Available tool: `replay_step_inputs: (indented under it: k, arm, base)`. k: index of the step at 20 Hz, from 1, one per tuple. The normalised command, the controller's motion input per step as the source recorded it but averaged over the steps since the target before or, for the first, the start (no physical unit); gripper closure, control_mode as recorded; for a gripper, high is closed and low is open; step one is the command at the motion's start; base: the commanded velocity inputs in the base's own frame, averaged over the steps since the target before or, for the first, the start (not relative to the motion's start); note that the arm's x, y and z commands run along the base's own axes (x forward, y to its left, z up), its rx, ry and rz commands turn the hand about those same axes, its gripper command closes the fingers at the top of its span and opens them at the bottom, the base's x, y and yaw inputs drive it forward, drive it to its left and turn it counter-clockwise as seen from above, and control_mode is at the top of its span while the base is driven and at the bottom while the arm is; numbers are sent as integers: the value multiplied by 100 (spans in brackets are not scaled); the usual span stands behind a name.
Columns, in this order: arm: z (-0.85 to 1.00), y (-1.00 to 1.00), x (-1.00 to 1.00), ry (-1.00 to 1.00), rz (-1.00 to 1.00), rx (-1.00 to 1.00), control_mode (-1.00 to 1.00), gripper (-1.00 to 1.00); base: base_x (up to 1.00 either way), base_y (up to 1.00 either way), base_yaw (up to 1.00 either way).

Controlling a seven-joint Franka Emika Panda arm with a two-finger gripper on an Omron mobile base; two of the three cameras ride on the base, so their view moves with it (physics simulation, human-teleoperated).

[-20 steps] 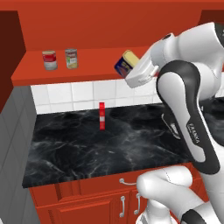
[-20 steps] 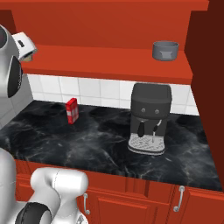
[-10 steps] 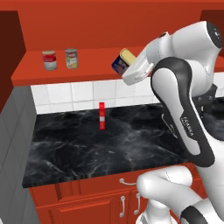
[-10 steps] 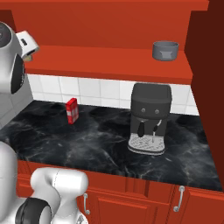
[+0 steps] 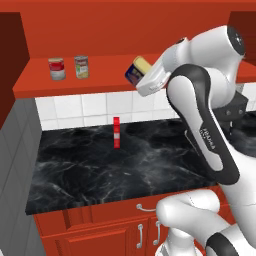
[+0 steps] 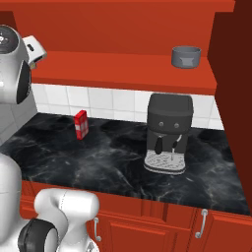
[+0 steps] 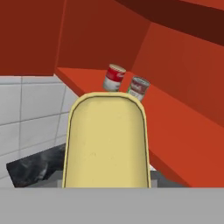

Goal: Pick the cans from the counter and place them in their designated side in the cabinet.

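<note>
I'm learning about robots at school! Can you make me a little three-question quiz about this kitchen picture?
1. True or false: the gripper is shut on the rectangular tin.
2. How many round cans stand on the cabinet shelf? A) one B) two C) four
3. Fill in: the tall thin red-and-white box stands on the black ____.

Key: 1 true. 2 B: the red-and-white round can and the yellow-green can. 3 counter.
</note>
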Motion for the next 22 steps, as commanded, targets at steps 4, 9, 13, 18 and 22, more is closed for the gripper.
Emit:
replay_step_inputs:
  k: [4, 9, 13, 18, 22]
  arm:
    - [-16, 4, 15, -1, 0, 0, -100, 100]
    - [-7, 8, 20, -2, 0, 0, -100, 100]
    - [0, 8, 26, -1, 0, 0, -100, 100]
    - [-3, 9, 23, -1, 0, 0, -100, 100]
    - [0, 2, 19, 0, 0, 0, -100, 100]
  base:
    - [0, 0, 0]
    - [0, 0, 0]
    - [0, 0, 0]
    - [0, 0, 0]
    - [0, 0, 0]
